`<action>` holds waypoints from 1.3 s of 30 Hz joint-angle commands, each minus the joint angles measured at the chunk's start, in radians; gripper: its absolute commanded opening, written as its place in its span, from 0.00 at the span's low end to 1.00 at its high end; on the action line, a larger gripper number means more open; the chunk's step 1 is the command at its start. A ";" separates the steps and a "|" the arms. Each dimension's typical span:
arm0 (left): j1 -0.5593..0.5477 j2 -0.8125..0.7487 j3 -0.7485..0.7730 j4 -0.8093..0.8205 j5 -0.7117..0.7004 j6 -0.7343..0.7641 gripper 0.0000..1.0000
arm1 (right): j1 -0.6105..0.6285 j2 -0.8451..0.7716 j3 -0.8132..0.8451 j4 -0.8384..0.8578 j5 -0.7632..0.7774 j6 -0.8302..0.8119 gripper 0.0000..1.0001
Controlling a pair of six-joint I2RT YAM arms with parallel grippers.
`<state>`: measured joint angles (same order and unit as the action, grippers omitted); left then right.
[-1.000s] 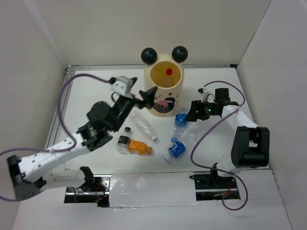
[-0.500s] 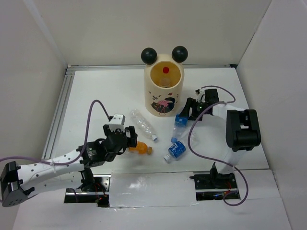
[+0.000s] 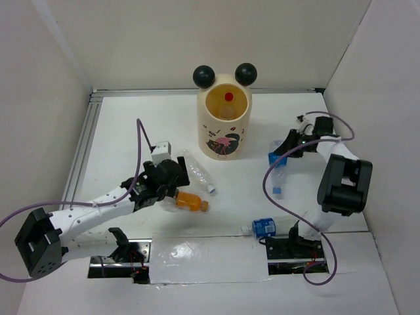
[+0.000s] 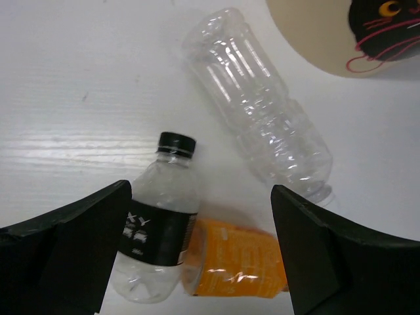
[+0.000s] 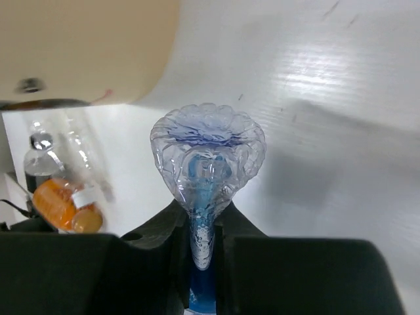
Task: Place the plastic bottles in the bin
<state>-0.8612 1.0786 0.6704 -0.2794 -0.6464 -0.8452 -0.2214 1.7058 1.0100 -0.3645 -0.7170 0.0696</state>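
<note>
- Two arms work a white table (image 3: 131,131) strewn with plastic bottles, the cream bin (image 3: 225,128) with its black ball ears standing upright at the far middle.
- One bottle with a red cap (image 3: 228,97) lies inside the bin, against the yellow lining.
- Left gripper (image 4: 201,190) hangs over a cluster of bottles in front of the bin and to its left, its fingers (image 4: 72,249) spread wide and grasping nothing.
- Between those fingers lies a black-labelled bottle (image 4: 157,233), black cap on, with an orange bottle (image 4: 239,266) touching its side.
- Just beyond them a clear bottle (image 4: 262,128) lies flat, its base end close to the foot of the bin.
- Right gripper (image 5: 203,226), to the right of the bin, has its fingers clamped tight on a crumpled clear bottle with blue markings (image 5: 208,154), base end pointing away from the wrist camera.
- Whether that bottle touches the table cannot be told.
- A blue-labelled bottle (image 3: 264,227) lies on its side by the table's near edge, beside the right arm's base and well apart from the rest.
</note>
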 commanded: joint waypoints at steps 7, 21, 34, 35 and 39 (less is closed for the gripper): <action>0.279 0.219 0.320 -0.030 0.466 -0.140 1.00 | -0.110 -0.401 0.332 -0.235 -0.567 -0.674 0.08; 0.429 0.204 0.325 -0.287 0.626 0.041 1.00 | 0.384 -0.192 0.851 -0.028 -0.627 -0.792 0.04; 0.396 0.188 0.235 -0.239 0.620 0.123 1.00 | 0.525 -0.026 0.819 0.044 -0.576 -0.817 0.19; 0.396 0.201 0.225 -0.215 0.620 0.123 1.00 | 0.508 -0.017 0.802 0.044 -0.587 -0.827 0.35; 0.387 0.240 0.215 -0.162 0.611 0.123 1.00 | 0.438 0.027 0.779 -0.025 -0.601 -0.908 0.84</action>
<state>-0.4667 1.2861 0.9005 -0.5079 -0.0284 -0.7433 0.2623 1.7138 1.8011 -0.3698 -1.3117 -0.7624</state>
